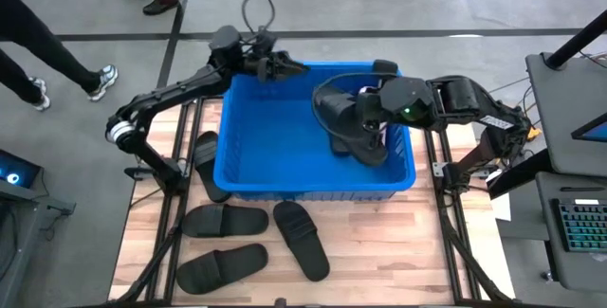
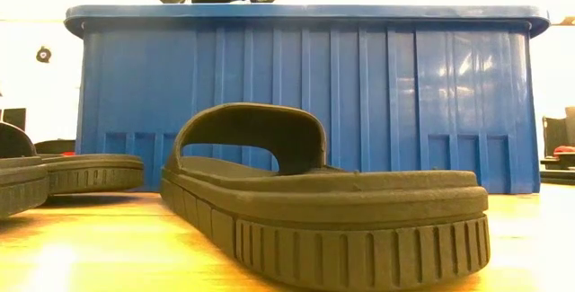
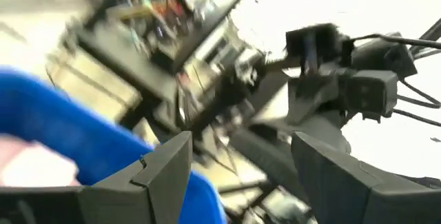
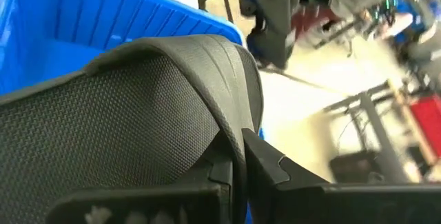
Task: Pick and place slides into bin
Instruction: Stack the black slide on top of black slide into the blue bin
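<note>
Black slide [image 4: 138,114] — right gripper [image 4: 238,156] clamped; bin [image 1: 275,137]

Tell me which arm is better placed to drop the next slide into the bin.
Right. The right gripper is shut on a black slide over the blue bin. The left gripper is open and empty at the bin's far rim.

We see the large blue ribbed plastic bin [image 1: 285,147] open on its left half; our right tool [image 1: 353,118] and its matte black slide [image 1: 334,107] crowd the right.

A robotics lab (grey floor): wooden bench [image 1: 379,242] on frames, keyboard [image 1: 580,225].
</note>
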